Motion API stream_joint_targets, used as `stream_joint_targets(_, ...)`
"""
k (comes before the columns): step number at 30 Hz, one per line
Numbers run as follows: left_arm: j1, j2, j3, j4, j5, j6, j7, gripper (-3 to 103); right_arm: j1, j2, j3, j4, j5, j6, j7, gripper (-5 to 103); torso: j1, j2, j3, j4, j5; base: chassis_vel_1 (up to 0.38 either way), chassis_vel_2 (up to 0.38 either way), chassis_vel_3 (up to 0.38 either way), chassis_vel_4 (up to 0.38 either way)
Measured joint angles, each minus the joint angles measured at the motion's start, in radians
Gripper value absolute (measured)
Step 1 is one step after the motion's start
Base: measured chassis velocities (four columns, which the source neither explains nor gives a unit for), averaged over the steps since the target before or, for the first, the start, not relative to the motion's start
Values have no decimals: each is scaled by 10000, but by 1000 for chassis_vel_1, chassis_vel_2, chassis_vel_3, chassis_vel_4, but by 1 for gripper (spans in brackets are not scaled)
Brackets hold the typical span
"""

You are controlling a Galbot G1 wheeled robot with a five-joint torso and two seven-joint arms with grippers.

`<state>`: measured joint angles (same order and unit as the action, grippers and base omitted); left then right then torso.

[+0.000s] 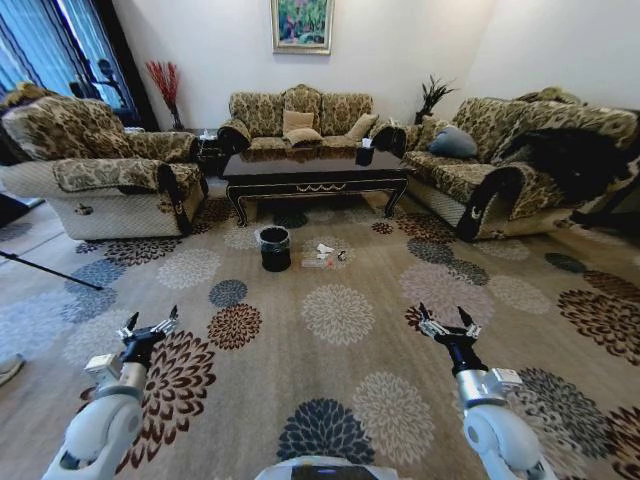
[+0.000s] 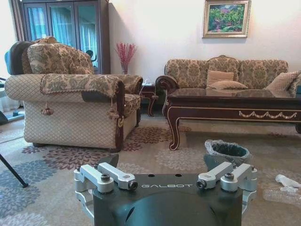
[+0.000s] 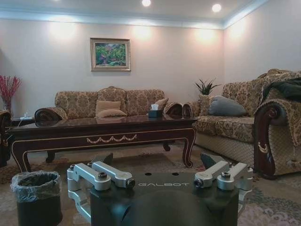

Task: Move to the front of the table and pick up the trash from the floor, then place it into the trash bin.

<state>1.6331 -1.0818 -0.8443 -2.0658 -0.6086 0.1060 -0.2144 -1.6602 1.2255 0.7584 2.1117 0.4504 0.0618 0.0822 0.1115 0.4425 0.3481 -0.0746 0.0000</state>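
sofa (image 1: 300,120) behind table (image 1: 315,175), trash bin (image 1: 275,248) beside trash (image 1: 322,255)

1. Ahead of my gripper a floral carpet (image 1: 340,315) covers the floor.
2. Far ahead stands a patterned sofa (image 1: 298,115), with a framed painting (image 1: 302,24) on the wall above it.
3. Ahead-left sits an armchair (image 1: 100,165); ahead-right, a second sofa (image 1: 500,160).

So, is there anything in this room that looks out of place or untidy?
Yes. Some trash lies loose on the carpet, white paper scraps and a clear plastic bottle, just beside the trash bin rather than inside it, in front of the table. The left tool and right tool hang open, far from it.
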Motion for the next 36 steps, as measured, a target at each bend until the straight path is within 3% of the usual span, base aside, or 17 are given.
stream_joint_targets(18, 166, -154, 104, -172, 256, -73, 50, 100, -32, -54, -105, -150, -183, 1, -106, 100, -255, -723, -467, -1, 1, 0, 0, 0, 0)
stream_joint_targets(24, 261, -87, 215, -284, 345, -91, 172, 100, 40, -642, -285, -241, -114, -14, -252, 100, -328, -915, -589, -1, -1, 0, 0, 0, 0)
stream_joint_targets(28, 231, 161, 378, -412, 345, -119, 305, 100, 295, -1593, -529, -505, 142, -125, -387, 100, -395, -1116, -717, 4, 1, 0, 0, 0, 0)
stream_joint_targets(36, 108, 461, 884, -626, 377, -119, 494, 100, 212, -1677, -610, -404, -30, -159, -512, 100, -484, -1393, -904, 0, 1, 0, 0, 0, 0)
